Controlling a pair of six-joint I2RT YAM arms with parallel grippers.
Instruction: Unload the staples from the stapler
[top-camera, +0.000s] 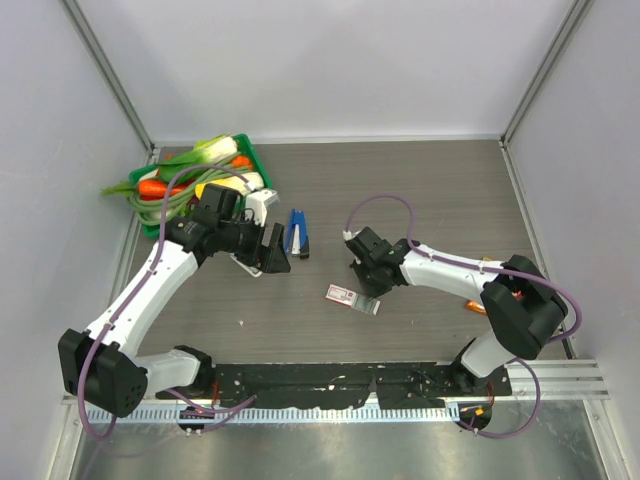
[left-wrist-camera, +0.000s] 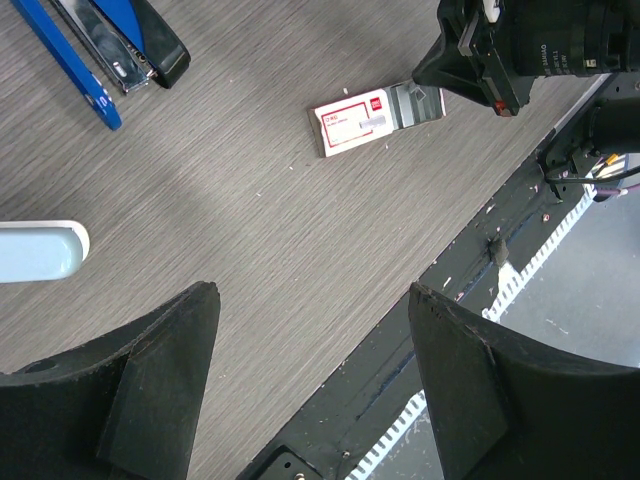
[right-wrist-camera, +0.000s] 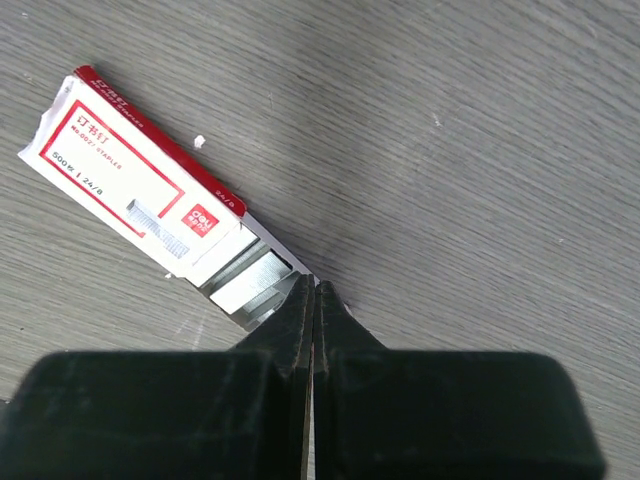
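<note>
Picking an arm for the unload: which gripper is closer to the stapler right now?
Left. The left gripper, jaws open, sits just beside the stapler. The right gripper, jaws shut, is farther off, down at the staple box.

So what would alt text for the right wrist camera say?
A flat red-and-white cardboard staple box lies on the grey wood-grain table, its drawer slid partly out showing silvery staples. The black tool, closed, points at that open end.

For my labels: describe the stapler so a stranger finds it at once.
Find the green vegetable tray at the far left. Right of it lies the stapler, hinged open. It alone is slim and dark blue, unlike the red-and-white box.
</note>
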